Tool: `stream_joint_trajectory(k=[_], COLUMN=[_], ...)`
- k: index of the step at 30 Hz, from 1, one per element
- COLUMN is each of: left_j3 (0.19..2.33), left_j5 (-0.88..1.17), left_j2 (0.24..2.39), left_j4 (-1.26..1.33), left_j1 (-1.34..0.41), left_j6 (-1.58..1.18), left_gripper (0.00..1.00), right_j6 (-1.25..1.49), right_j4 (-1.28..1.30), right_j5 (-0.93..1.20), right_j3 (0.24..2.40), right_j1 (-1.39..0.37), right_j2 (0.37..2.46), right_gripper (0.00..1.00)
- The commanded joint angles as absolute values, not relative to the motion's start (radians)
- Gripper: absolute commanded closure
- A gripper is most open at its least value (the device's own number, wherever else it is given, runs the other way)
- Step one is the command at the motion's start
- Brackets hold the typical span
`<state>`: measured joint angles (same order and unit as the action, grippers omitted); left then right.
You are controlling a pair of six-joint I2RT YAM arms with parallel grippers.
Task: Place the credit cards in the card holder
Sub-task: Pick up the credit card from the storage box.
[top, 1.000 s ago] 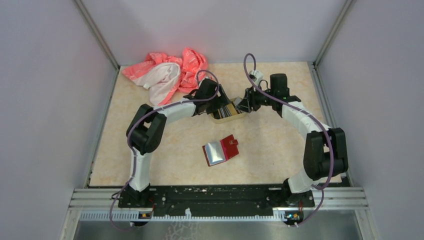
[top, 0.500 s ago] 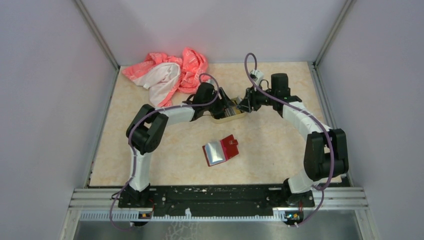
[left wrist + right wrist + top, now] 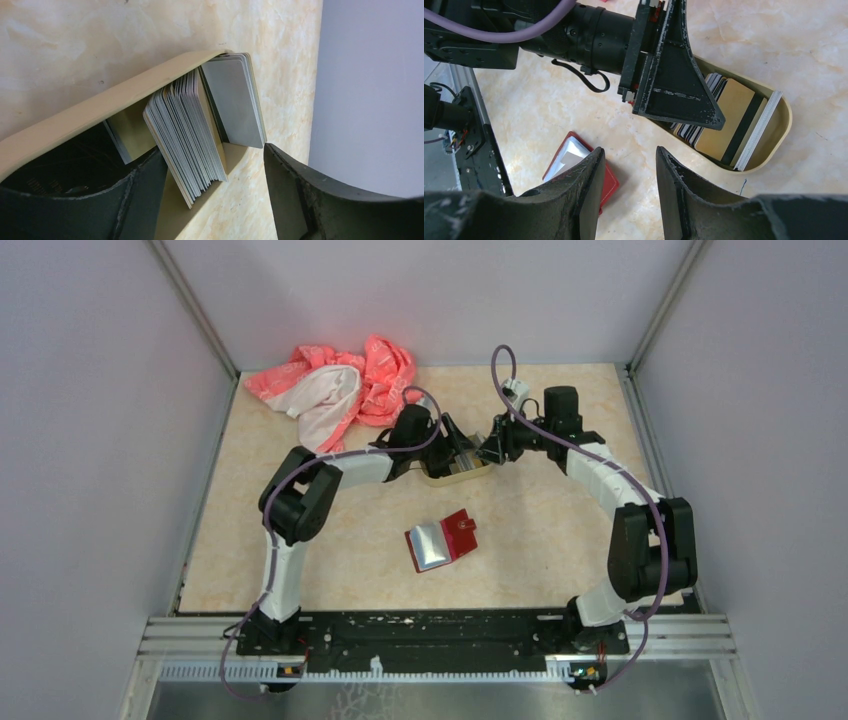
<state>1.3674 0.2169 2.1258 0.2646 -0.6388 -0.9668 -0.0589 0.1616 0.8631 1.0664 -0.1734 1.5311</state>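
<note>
The credit cards (image 3: 192,130) stand on edge as a fanned stack in a tan tin tray (image 3: 125,95), with a grey card (image 3: 235,100) leaning at the stack's right. My left gripper (image 3: 214,152) is open and straddles the stack. Its left finger rests against the cards and its right fingertip sits by the grey card's corner. In the top view, the left gripper (image 3: 455,452) dips into the tray (image 3: 462,473). My right gripper (image 3: 629,150) hovers open and empty just right of the tray. The card holder (image 3: 441,540) lies open, dark red with pale pockets, nearer the bases.
A pink and white cloth (image 3: 335,380) is bunched at the back left corner. In the right wrist view, a gold card with a black stripe (image 3: 734,120) tops the tray's stack, and the card holder (image 3: 574,160) shows behind my left finger. Walls enclose three sides.
The left gripper has moved right along the tray, and its jaws have narrowed a little around the cards. The right arm has not moved.
</note>
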Motion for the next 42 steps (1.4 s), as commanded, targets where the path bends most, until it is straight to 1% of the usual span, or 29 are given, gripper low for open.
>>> stream_joint_trajectory(k=[1,5,8,18,29,38,42], left_j3=[1.414,1.424,1.424,1.347,1.286,1.233,1.219], left_j5=[0.253,0.261,0.264,0.265,0.272,0.251,0.25], left_j2=[2.166,2.174,2.168,2.088,2.05,2.006,2.002], left_j4=[0.285,0.29,0.291,0.332,0.361,0.368,0.371], left_j1=[-0.643,-0.642,-0.642,-0.637,-0.623,-0.613,-0.608], left_j6=[-0.987,-0.99,-0.986,-0.988,-0.999,-0.985,-0.982], left_gripper=[0.26,0.28,0.31,0.33,0.39,0.48,0.58], right_j6=[-0.058,-0.057,-0.057,-0.057,-0.058,-0.058,-0.058], right_j4=[0.112,0.112,0.112,0.114,0.115,0.118,0.117], right_j5=[0.892,0.897,0.899,0.904,0.91,0.914,0.915], right_j3=[1.065,1.065,1.065,1.066,1.065,1.066,1.065], right_j1=[-0.161,-0.16,-0.158,-0.157,-0.151,-0.149,-0.149], right_j2=[1.482,1.484,1.485,1.486,1.485,1.488,1.488], right_gripper=[0.58,0.58,0.58,0.58,0.58,0.58,0.58])
